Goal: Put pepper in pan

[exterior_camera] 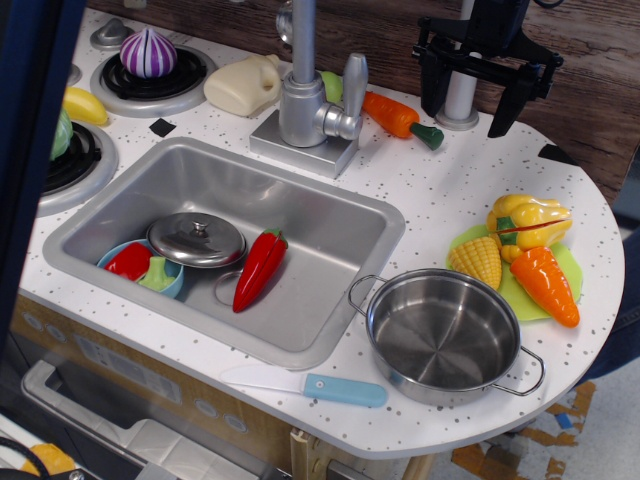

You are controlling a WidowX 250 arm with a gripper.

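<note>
The red chili pepper (257, 270) lies on the floor of the steel sink (340, 215), its tip pointing to the front left and its green stem toward the back. The shiny steel pan (440, 335) stands empty on the counter to the right of the sink, near the front edge. My black gripper (476, 95) hangs high at the back right, above the counter, far from both. Its fingers are spread and hold nothing.
In the sink a steel lid (197, 240) rests on a blue bowl (120, 265) beside the pepper. The faucet (305, 90) stands behind the sink. A green plate (565, 262) with corn, carrot and yellow bell pepper sits at right. A blue-handled knife (320, 387) lies at the front edge.
</note>
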